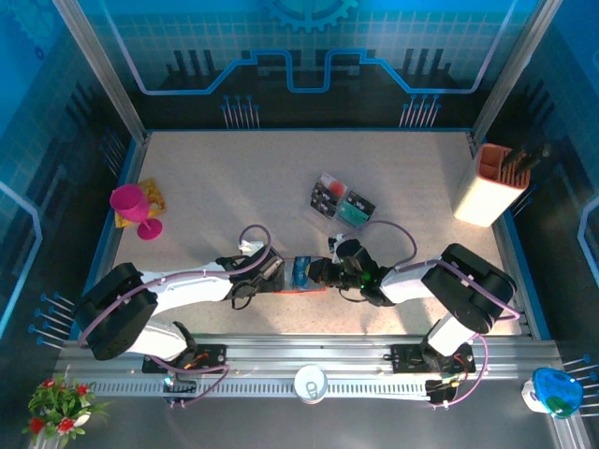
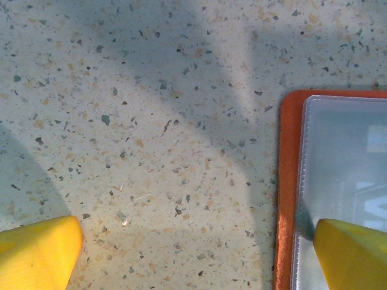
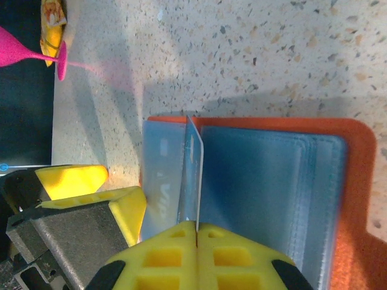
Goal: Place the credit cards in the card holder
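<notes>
Card (image 3: 195, 175) stands edge-on in right gripper (image 3: 196, 225) over card holder (image 3: 360, 158).

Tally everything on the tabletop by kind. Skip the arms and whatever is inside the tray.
Pink goblet: 1
Yellow packet: 1
Clear tray: 1
Card holder: 1
White-and-orange pen pot: 1
Credit card, pinched in the right gripper: 1
Total: 6

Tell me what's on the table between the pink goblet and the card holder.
Nothing: in the right wrist view, the stretch from pink goblet to card holder is bare speckled tabletop, partly shadowed.
</notes>
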Robot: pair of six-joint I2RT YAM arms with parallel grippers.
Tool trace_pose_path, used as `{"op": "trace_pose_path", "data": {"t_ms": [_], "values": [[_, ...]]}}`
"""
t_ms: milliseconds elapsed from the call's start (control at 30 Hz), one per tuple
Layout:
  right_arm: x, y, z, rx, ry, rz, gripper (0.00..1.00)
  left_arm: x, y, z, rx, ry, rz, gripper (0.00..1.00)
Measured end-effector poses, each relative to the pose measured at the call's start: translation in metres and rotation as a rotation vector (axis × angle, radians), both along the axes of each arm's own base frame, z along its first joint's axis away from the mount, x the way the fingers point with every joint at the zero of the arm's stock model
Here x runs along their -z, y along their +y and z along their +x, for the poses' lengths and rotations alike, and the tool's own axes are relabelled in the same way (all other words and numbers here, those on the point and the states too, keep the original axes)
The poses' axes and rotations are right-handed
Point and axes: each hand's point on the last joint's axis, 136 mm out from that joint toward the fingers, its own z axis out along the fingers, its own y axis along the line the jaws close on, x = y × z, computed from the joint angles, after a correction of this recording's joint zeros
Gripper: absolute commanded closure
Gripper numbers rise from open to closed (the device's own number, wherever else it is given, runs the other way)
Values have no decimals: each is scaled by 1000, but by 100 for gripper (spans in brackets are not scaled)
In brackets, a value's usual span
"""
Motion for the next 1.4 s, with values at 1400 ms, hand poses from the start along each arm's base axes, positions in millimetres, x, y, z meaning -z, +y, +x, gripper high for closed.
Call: {"op": "trace_pose_path", "data": {"t_ms": [1400], "values": [[4,20,-7,-159,107,-119,63,-4,2,1,-5,-6,-3,1]]}}
